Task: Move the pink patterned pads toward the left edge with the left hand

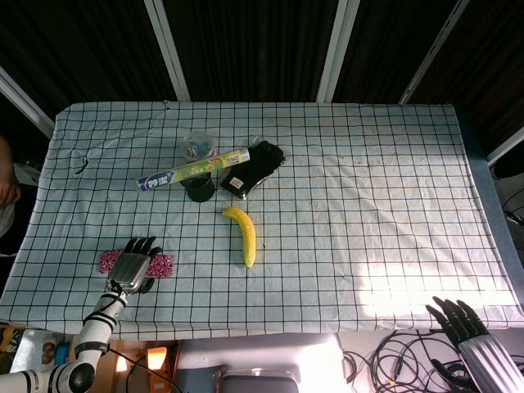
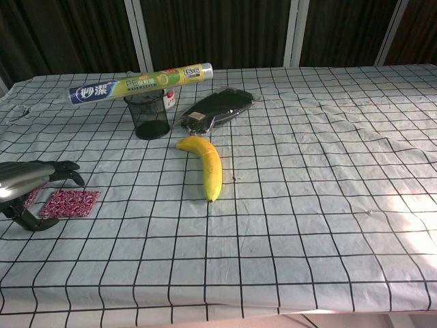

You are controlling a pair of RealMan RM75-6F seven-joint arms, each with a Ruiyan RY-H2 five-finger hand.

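Clutter on the checked desk (image 1: 368, 205)
Banana (image 1: 243, 235) mid-desk; wrap roll (image 1: 192, 170) lying across mesh cup (image 2: 149, 116); black pouch (image 1: 254, 167) just beside; clear cup (image 1: 197, 146) behind.
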